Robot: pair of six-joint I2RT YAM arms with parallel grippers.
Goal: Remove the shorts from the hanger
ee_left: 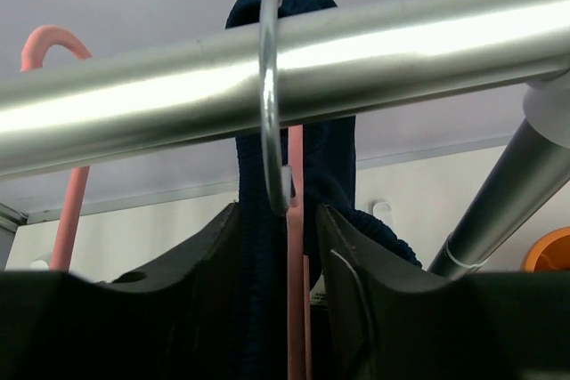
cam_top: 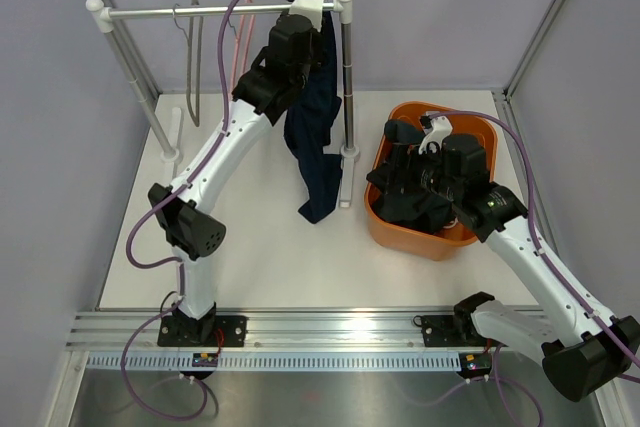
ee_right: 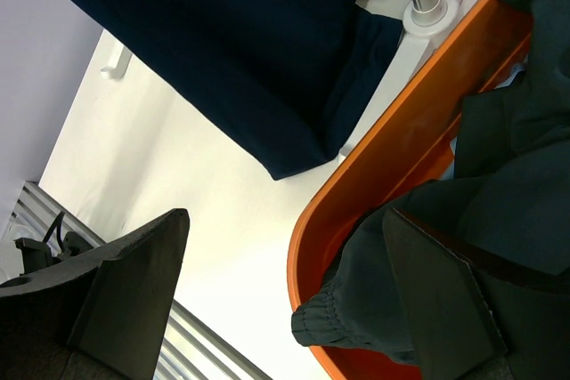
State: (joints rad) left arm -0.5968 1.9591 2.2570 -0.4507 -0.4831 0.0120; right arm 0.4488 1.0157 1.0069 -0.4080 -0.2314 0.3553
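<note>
Top view: left gripper [cam_top: 300,19] is up at the right end of the rail [cam_top: 200,12], arm stretched high. The navy shorts [cam_top: 312,137] hang from there in a long drape, the hem low near the table [cam_top: 260,257]. The rack post [cam_top: 347,77] stands between the drape and the orange bin [cam_top: 405,239]. A grey hanger [cam_top: 192,57] and a pink hanger [cam_top: 240,47] hang further left on the rail.

Left wrist view adds what the top view hides: a silver hook [ee_left: 267,86] sits over the rail, with navy cloth bunched behind it. The left fingers [ee_left: 205,300] flank the hook's lower end and the cloth. Cannot tell whether they press on anything.

Right wrist view: right gripper [ee_right: 285,246] hangs over the bin's near-left rim, fingers spread wide and holding nothing. The charcoal shorts [ee_right: 499,211] lie heaped inside the bin, the waistband at the rim. The top view shows them only as a dark mass under the arm.

Edges: the navy hem ends near the bin's left rim without touching it. A broad patch of bare white table runs from the hem to the near-edge track.
</note>
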